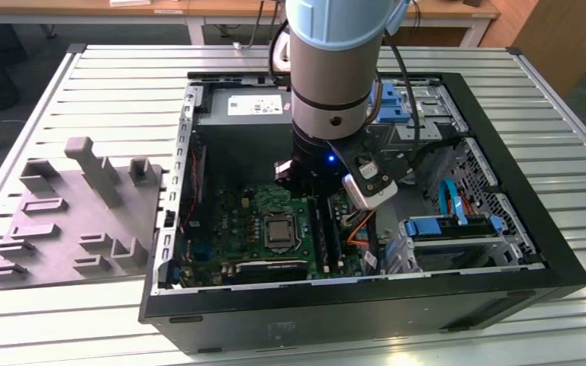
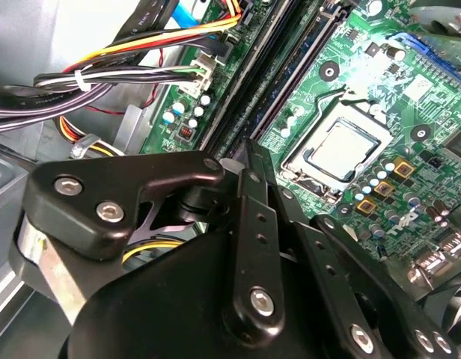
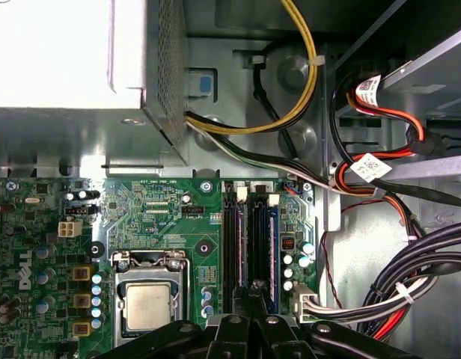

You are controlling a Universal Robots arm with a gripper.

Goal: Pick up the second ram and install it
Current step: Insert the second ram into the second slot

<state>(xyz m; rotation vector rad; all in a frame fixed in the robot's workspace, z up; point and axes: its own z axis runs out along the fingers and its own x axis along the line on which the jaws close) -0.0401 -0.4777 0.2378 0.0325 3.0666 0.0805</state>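
Pincer [image 3: 254,288] over slots [image 3: 249,247].

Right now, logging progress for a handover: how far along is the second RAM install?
Reaching looks done: the black tool is down at the long black memory slots on the green motherboard. A blue-edged strip stands in one slot, possibly the ram. Left: seating, which I cannot confirm.

A ribbed, pale grey metal worktable [image 1: 110,91] is filling most of the exterior view. Beyond its far edge, a light wooden desk with white legs [image 1: 222,11] is standing on a dark grey floor [image 1: 28,46]. A brown wooden panel [image 1: 552,38] is rising at the exterior view's right.
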